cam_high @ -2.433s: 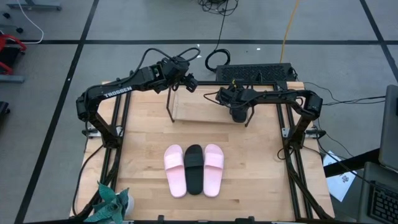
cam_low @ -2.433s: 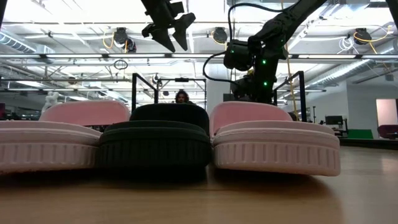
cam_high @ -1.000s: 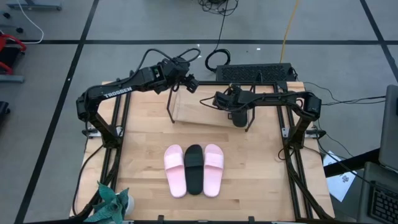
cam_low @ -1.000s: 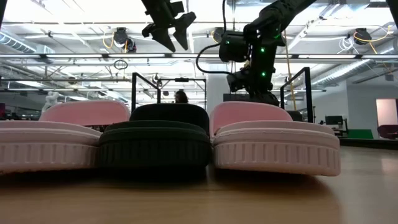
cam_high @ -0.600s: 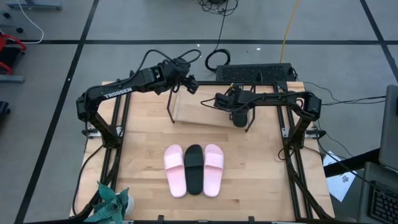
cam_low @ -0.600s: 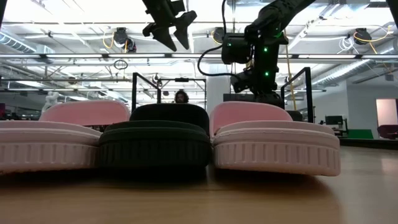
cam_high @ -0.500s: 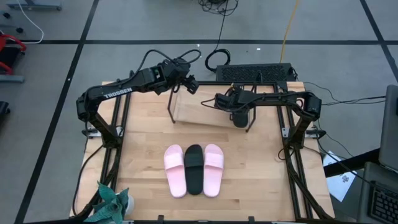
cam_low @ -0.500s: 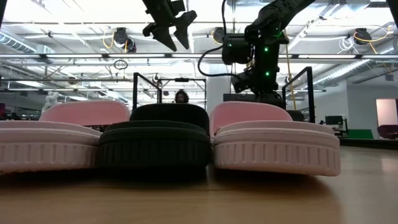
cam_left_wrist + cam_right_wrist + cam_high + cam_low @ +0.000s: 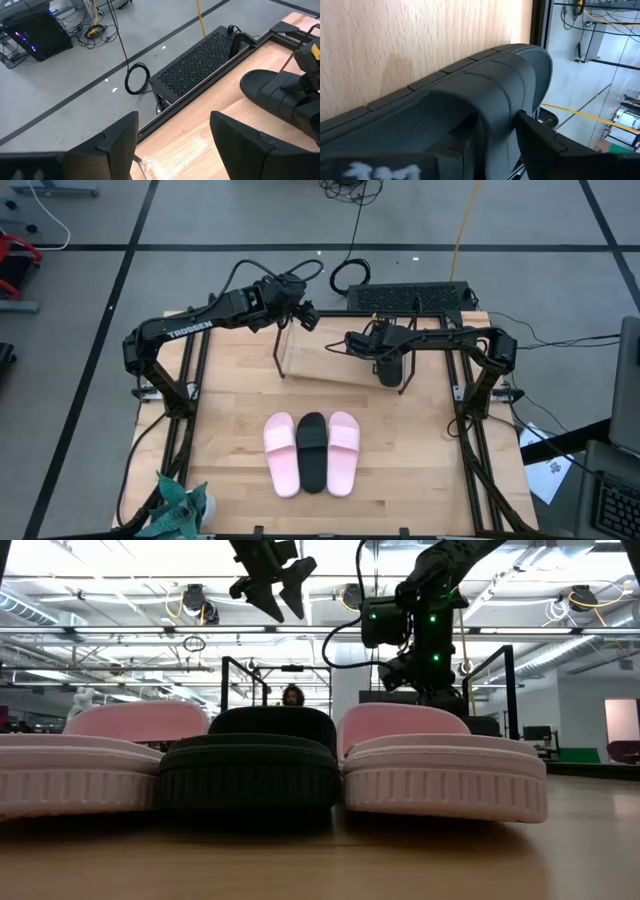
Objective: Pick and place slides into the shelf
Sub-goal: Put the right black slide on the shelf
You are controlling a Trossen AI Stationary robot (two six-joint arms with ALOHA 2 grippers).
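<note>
Our right gripper pinches 1 black slide over the shelf.
Remaining 3 slides lie at 6 o'clock; left gripper gapes empty.

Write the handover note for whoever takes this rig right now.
Left end effector: open, empty, hovering above the back left of the low black-rod shelf with a wooden board base.
Right end effector: shut on the strap of a black open-toe slide sandal at the shelf's right end; cannot tell if it rests on the board.
At the table front, side by side: pale pink slide, second black slide, second pale pink slide.
Done: none released yet.
Left: all four.
</note>
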